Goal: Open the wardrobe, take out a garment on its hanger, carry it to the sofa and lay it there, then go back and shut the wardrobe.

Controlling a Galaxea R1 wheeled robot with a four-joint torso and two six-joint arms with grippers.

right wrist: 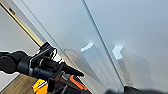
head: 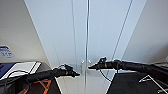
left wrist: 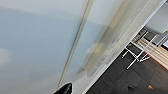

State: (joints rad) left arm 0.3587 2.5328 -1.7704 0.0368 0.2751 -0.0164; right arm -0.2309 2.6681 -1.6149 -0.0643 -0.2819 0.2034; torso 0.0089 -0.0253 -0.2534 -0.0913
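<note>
The wardrobe (head: 85, 37) is shut, and both claws (left (head: 76, 74), right (head: 90, 67)) are held just by its handles (head: 85, 65). Whether they are open cannot be told. A handle must be gripped and pulled.

You have dark wood-plank floor (left wrist: 117, 75) under the closed white wardrobe (left wrist: 50, 37), and thin white metal legs (left wrist: 136, 56) stand on it beside the cabinet.
</note>
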